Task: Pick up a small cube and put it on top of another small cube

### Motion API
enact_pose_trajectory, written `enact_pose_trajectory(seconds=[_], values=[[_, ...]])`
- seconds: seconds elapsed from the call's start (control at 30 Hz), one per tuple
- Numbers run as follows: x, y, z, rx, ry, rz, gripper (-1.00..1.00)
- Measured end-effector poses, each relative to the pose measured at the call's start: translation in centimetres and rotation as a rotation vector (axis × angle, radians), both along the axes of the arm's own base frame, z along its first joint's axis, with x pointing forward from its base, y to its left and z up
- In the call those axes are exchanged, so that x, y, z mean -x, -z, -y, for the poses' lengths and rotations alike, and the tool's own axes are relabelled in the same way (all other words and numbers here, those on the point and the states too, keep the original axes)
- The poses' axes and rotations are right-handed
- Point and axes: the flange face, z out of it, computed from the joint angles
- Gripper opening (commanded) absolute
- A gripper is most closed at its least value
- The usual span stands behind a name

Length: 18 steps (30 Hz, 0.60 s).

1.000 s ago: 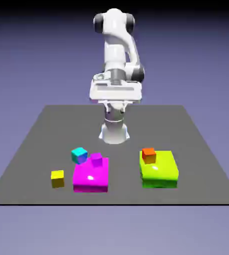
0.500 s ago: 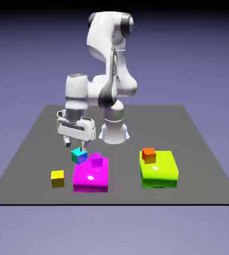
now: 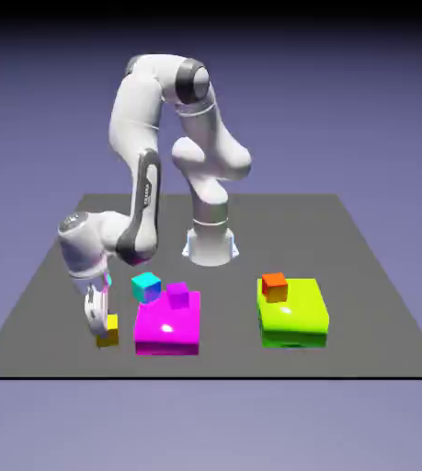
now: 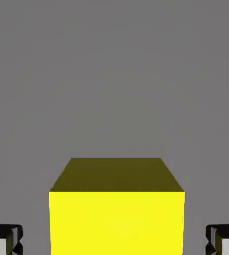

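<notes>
One yellow cube (image 4: 116,224) sits at the table's near left, between my pincer's (image 4: 114,244) spread tips, not yet gripped. I judge I'm at the grasp: close squarely, then lift toward the cyan cube (image 3: 146,287), farther back and right.

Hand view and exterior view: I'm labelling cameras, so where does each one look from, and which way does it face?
Exterior view: across the table from the robot, raised, facing its base; arm and hand show.
Hand view: on the hand, looking along its fingers at the yellow cube; two fingertips show.
Shared: yellow cube, hand, dark tabletop.
</notes>
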Motion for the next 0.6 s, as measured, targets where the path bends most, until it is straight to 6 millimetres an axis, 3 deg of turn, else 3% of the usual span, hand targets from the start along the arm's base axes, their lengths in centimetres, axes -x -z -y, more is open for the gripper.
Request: enact_pose_trajectory(seconds=[0.03,0.2,0.4,0.6], values=[[0.0,0.0,0.0,0.000,0.000,0.000,-1.00],[-0.1,-7.3,0.5,0.001,-0.018,0.001,-1.00],[1.2,-13.4,-3.7,0.018,-0.386,-0.002,-1.00],[3.9,-18.2,-7.6,0.012,-0.736,-0.001,-1.00]])
